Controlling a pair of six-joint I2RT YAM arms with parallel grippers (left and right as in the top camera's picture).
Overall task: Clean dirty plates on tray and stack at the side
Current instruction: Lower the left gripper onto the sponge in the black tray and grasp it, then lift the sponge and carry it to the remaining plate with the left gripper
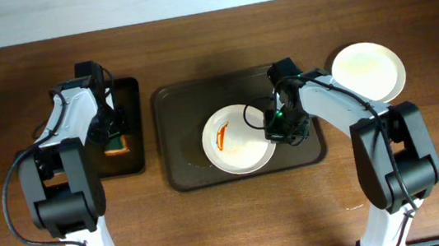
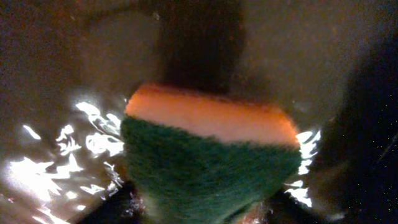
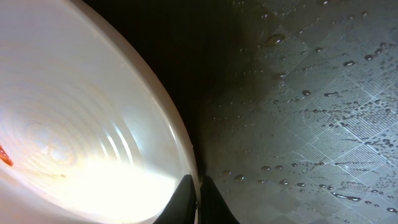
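Evidently the right gripper (image 3: 195, 199) sits closed at the right rim of the smeared plate (image 1: 235, 148), central on the tray (image 1: 174, 145). Stiff, light, probably wet-slick: take it by that rim. Left gripper (image 1: 113, 135), over the sponge (image 2: 211, 155): half open, whether closing unclear.

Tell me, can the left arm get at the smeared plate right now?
Probably yes: the left gripper hovers at the black tray right beside the brown tray holding the plate, nothing stands between, and the right gripper pinches the plate's far edge, clear of the smear.
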